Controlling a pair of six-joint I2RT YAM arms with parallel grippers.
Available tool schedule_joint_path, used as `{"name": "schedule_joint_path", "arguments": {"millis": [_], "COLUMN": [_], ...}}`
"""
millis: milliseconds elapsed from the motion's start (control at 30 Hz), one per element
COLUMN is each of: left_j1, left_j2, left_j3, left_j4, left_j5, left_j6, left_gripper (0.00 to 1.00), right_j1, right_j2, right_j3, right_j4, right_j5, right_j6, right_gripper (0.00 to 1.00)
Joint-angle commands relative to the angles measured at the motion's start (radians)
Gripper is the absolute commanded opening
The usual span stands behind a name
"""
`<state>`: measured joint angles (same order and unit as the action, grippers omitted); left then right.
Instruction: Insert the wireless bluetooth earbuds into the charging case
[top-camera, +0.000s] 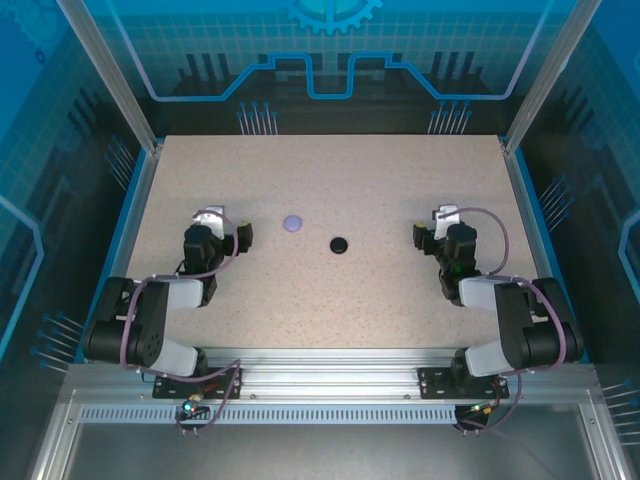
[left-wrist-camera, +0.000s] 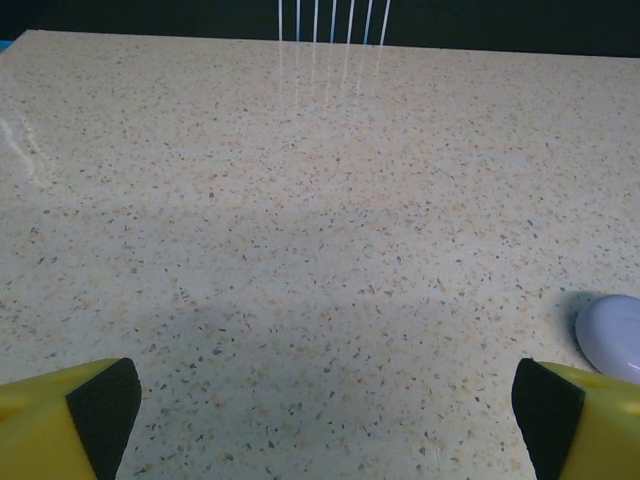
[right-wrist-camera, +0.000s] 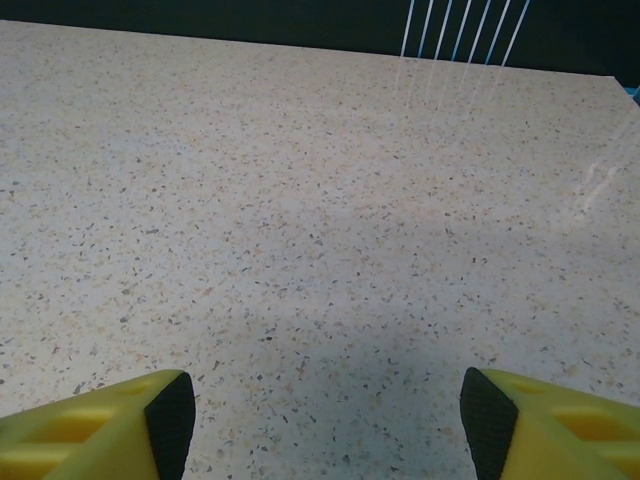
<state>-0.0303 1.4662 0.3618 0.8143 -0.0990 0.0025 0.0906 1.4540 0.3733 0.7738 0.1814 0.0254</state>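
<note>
**A:** Beige, speckled surface (top-camera: 400, 180) all round. Where do we find the charging cases?

**B:** In the top view we see the lavender case (top-camera: 292, 223) just left of the frame's centre. The black case (top-camera: 340, 243) is near it, a little lower and to the right. They lie apart, not touching. Both read as small round discs from above; whether earbuds sit inside, we cannot tell.

**A:** And the arms?

**B:** We see the left end effector (left-wrist-camera: 325, 400) spread wide, its black pads (left-wrist-camera: 100, 405) at the two bottom corners of its wrist view, with bare surface between them. The lavender case peeks in at that frame's right edge, just above the right-hand pad.

**A:** The other?

**B:** The right end effector (right-wrist-camera: 330, 412) stands open too, somewhat narrower. It holds nothing, with speckled surface between its yellow fingers.
</note>
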Motion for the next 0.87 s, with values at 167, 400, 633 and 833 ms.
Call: {"name": "schedule_joint_path", "arguments": {"millis": [167, 400, 633, 833], "left_j1": [0.018, 0.018, 0.018, 0.018], "left_j2": [0.049, 0.049, 0.048, 0.046], "left_j3": [0.052, 0.058, 0.057, 0.058], "left_j4": [-0.030, -0.037, -0.039, -0.039], "left_j5": [0.005, 0.016, 0.016, 0.015], "left_j6": [-0.009, -0.006, -0.004, -0.004], "left_gripper": [0.99, 0.99, 0.99, 0.99], "right_j1": [-0.006, -0.006, -0.005, -0.006], "right_j2": [0.048, 0.047, 0.048, 0.048], "right_j3": [0.040, 0.039, 0.041, 0.041], "right_j4": [0.012, 0.013, 0.012, 0.012], "right_j5": [0.014, 0.014, 0.014, 0.012], "right_j6": [-0.007, -0.008, -0.008, -0.008], "right_gripper": [1.00, 1.00, 1.00, 1.00]}}
